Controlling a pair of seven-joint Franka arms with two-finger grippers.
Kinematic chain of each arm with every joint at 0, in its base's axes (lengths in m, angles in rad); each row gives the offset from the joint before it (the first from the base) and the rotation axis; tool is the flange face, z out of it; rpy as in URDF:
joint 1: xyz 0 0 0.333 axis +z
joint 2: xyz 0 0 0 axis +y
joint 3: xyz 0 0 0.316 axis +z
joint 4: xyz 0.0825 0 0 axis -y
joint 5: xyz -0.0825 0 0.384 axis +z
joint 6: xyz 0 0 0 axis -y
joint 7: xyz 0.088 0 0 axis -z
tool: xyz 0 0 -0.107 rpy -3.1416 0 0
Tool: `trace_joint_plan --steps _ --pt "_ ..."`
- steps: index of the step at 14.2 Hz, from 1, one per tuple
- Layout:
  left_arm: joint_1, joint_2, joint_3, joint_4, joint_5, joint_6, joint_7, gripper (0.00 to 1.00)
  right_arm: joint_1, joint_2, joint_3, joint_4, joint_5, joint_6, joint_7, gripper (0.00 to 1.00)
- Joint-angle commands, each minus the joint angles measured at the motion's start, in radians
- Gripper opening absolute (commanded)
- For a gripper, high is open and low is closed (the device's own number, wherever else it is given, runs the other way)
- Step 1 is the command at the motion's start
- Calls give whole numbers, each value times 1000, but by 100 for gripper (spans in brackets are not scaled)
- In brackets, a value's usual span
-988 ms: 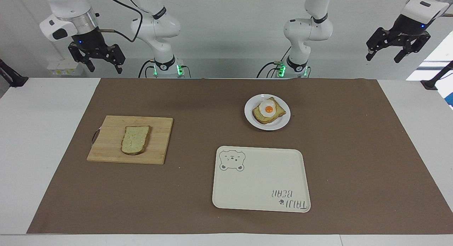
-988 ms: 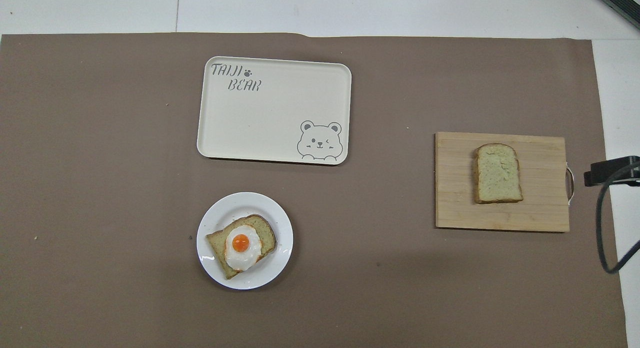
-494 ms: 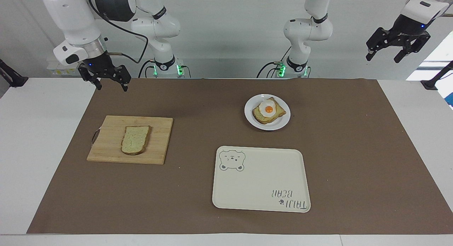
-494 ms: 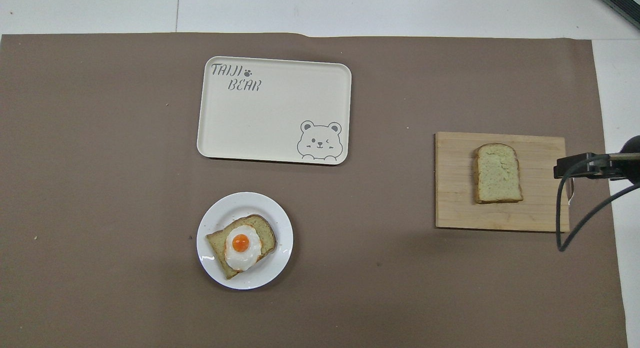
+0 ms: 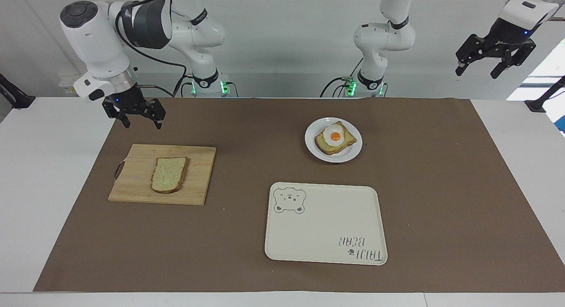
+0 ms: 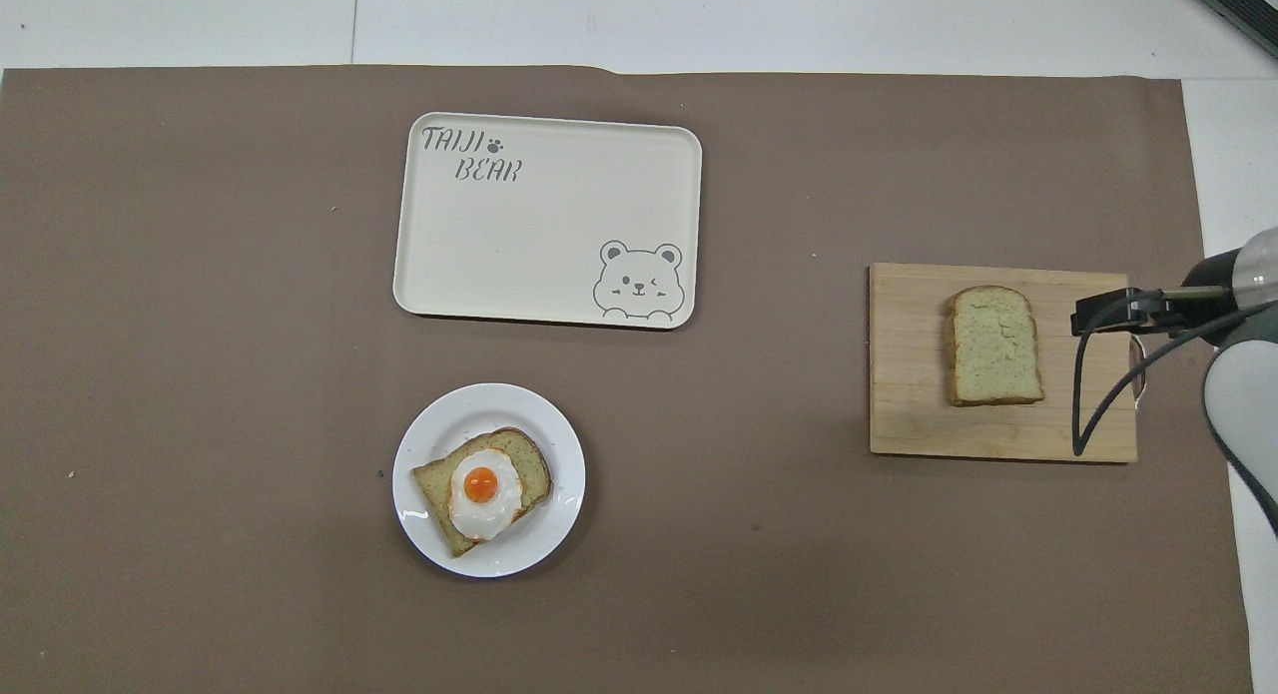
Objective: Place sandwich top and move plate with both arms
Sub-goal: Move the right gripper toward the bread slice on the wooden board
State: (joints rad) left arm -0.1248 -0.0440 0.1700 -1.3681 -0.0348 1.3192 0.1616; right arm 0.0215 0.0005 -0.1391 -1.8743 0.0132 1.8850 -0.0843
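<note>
Pale speckled bread slice [image 5: 168,174] with brown crust lies flat on a wooden board [image 5: 132,183], at the right arm's end.
The right gripper [image 5: 137,119] hangs high over the board's handle end, fingers apart, holding nothing. The plate [image 5: 348,154], with egg toast, sits nearer the robots than the tray [image 5: 318,236], brown mat bare between them. The left gripper [image 5: 479,70] waits high, fingers apart.

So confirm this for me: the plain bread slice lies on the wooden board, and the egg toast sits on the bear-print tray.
One thing is wrong: the egg toast sits on the round white plate, not on the bear-print tray, which carries nothing. The overhead view shows this. The plain bread slice does lie on the wooden board.
</note>
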Motion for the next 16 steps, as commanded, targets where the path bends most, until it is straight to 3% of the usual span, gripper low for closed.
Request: trace_joint_plan --steps 1,12,16 --pt "-7 -30 -1 -35 6 -1 -13 100 -49 77 9 -3 50 80 -81 100" --pt "-7 -30 -1 -35 6 -3 -8 100 -69 197 9 -160 100 370 -259 100" --pt "-7 -31 -1 -35 6 -3 -10 100 -120 239 9 -193 301 399 -474 100"
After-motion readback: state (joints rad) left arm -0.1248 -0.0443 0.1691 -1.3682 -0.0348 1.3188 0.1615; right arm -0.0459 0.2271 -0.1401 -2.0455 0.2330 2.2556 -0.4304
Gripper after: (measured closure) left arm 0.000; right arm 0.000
